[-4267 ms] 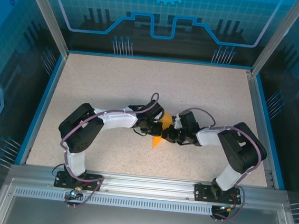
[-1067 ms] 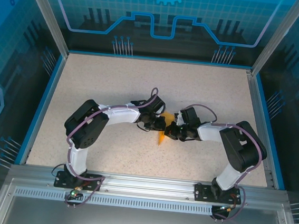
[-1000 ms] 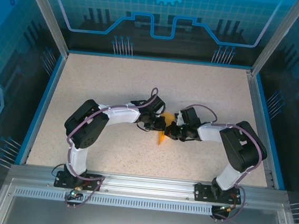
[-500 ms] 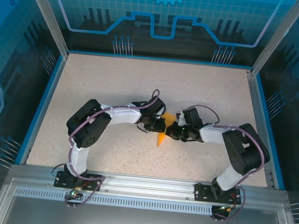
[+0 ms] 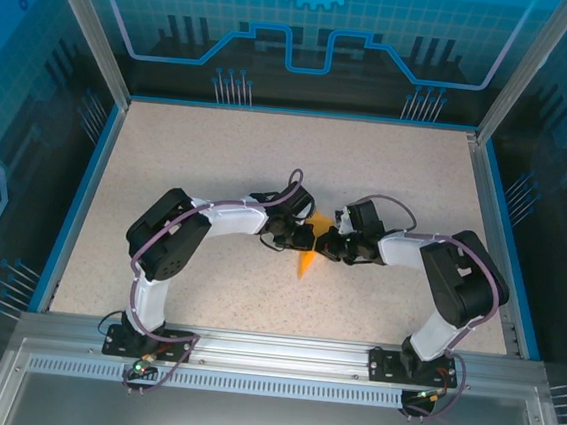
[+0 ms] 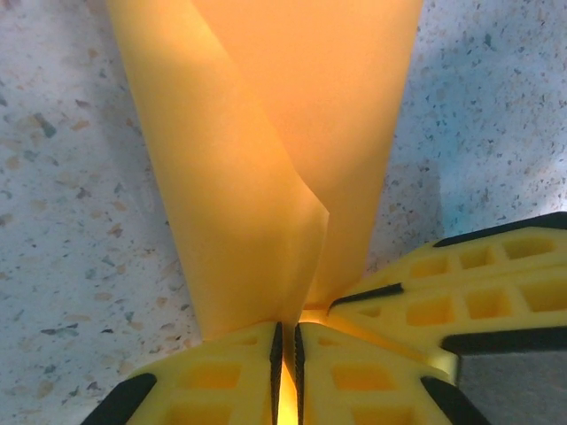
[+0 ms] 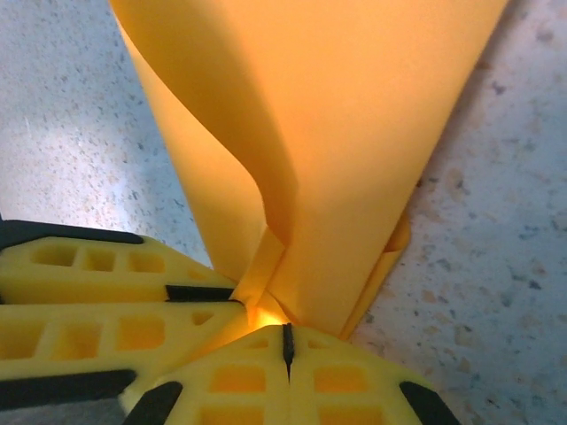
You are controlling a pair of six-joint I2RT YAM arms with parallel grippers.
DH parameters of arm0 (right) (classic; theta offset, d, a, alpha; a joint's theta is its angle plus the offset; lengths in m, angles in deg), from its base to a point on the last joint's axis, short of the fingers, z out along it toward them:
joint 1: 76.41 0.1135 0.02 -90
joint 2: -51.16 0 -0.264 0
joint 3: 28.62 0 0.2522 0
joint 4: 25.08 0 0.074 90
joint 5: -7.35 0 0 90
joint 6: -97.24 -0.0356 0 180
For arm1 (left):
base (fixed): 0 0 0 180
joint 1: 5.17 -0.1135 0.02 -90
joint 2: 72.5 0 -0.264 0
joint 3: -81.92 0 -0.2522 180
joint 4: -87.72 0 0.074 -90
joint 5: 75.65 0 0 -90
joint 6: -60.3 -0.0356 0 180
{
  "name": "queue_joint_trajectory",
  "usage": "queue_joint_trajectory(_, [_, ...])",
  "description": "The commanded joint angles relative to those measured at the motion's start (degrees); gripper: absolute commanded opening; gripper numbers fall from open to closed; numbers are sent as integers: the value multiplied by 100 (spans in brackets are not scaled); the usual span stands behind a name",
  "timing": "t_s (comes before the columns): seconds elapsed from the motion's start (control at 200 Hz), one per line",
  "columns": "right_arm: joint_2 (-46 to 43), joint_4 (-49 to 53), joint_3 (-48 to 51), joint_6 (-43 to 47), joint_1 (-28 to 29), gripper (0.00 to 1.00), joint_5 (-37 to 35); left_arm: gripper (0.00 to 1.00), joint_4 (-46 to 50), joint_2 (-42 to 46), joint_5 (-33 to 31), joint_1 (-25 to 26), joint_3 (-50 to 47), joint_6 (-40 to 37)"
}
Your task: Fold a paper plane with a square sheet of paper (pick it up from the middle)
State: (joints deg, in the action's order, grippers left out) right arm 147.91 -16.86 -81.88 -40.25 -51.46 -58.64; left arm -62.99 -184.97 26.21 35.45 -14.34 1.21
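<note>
- Left gripper (image 6: 285, 335): jaws pressed nearly together, only a sliver between them, around but not yet clamped on the narrow end of the orange paper (image 6: 292, 133).
- Right gripper (image 7: 285, 338): jaws closed seam to seam, pinching the same paper where its layers run down into the fingertips.
- Paper sits at the middle of the table (image 5: 218, 166), folded narrow, caught between the two grippers, which meet nose to nose from left and right.
- Key relation, from overhead: the paper's long axis runs near–far, crosswise to the line of the grippers. A pointed end sticks out toward the near side, and a wider piece shows on the far side.
- Both grippers are at almost the same spot, so neither arm is nearer. We judge the coming move depends on working along that near–far axis without the two grippers pulling against each other.
- Overhead view gives the layout, but the wrists cover the grip itself.
- Left wrist view shows one flap overlapping another along a slanted edge, with the right gripper's fingers (image 6: 461, 301) touching in from the right.
- Right wrist view shows a loose layer curling up, not yet flat.
- We cannot tell whether the paper rests on the table or hangs just above it.
</note>
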Motion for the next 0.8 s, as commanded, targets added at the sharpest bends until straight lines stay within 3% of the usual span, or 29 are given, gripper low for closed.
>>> queue_joint_trajectory(0.0, [123,268,-116,201,-81,5,-109,15,-13,172,53,20,64,-191])
queue_joint_trajectory(0.505, [205,182,179,165,-139,3,-94,16,-520,567,357,67,-247,-139])
queue_joint_trajectory(0.795, [110,-126,373,17,-212,3,140,16,-293,226,392,86,-177,-209])
